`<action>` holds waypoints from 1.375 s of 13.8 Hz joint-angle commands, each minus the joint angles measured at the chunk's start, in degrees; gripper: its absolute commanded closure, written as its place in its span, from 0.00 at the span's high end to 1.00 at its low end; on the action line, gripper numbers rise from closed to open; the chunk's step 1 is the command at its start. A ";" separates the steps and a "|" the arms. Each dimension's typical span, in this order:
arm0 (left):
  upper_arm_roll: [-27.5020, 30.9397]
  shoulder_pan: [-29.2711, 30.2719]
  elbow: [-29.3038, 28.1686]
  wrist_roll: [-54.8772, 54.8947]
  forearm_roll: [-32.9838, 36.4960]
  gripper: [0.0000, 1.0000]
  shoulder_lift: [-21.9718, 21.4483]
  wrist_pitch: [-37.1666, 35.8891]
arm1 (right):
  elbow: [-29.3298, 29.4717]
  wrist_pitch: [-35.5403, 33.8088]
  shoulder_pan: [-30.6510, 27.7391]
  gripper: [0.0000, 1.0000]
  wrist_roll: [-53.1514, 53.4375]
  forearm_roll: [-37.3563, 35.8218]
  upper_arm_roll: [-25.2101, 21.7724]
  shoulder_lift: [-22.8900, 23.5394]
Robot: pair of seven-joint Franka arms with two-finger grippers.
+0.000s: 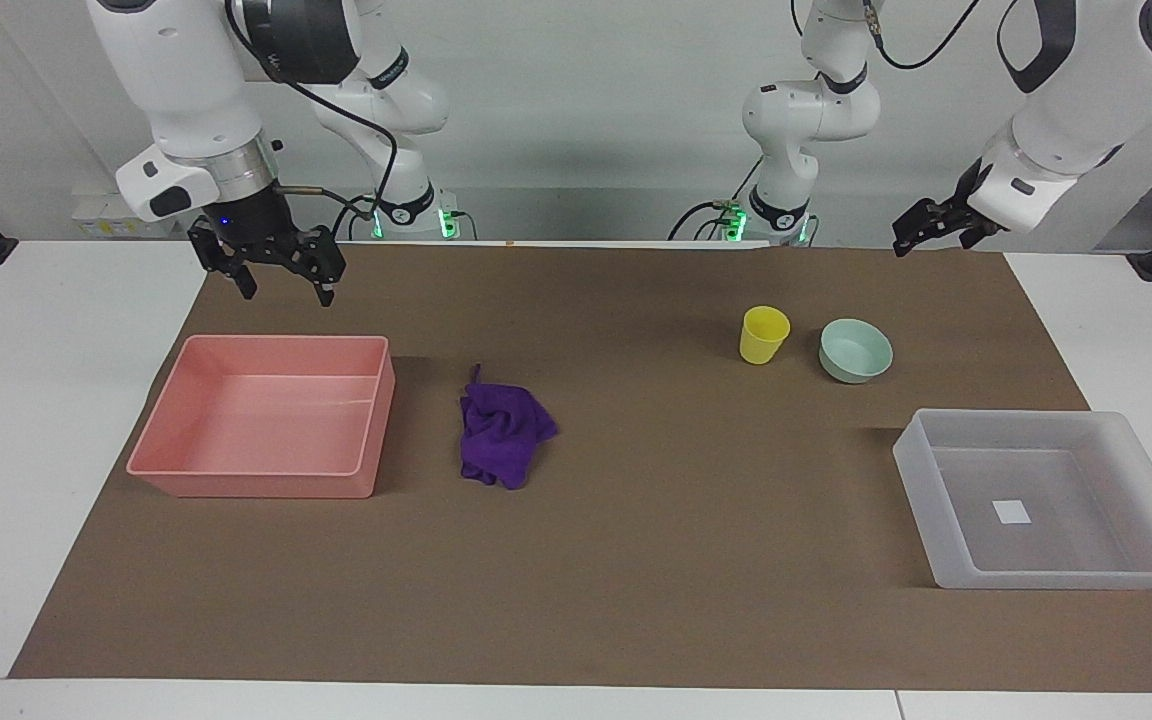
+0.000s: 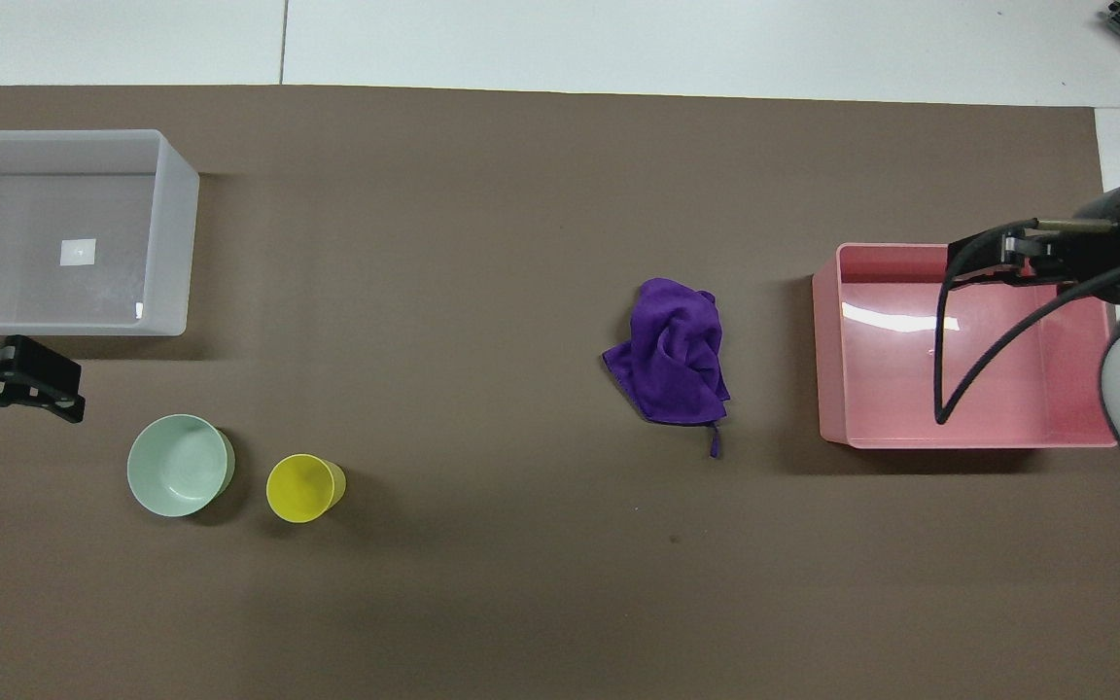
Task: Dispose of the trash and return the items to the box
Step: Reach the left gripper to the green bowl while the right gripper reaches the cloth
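Observation:
The purple cloth (image 1: 503, 437) (image 2: 674, 353), the trash, lies bunched on the brown mat beside the pink tray. The yellow cup (image 1: 764, 335) (image 2: 302, 488) stands upright next to the mint-green bowl (image 1: 855, 350) (image 2: 179, 465). Farther from the robots, at the left arm's end, sits the translucent box (image 1: 921, 470) (image 2: 181, 243) with only a white square mark inside. My right gripper (image 1: 286, 293) (image 2: 993, 258) hangs open and empty high over the pink tray. My left gripper (image 1: 926, 240) (image 2: 8, 403) is open and empty, raised over the mat's edge beside the bowl.
The pink tray (image 1: 256, 485) (image 2: 827, 360) stands with nothing in it at the right arm's end of the mat. A black cable (image 2: 949, 369) from the right wrist loops over it. White tabletop (image 1: 46, 400) borders the mat at both ends.

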 commanded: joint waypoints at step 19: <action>0.28 10.25 -41.73 15.70 -7.36 0.29 1.48 46.21 | -22.45 45.29 14.35 1.00 17.17 -0.06 0.16 14.20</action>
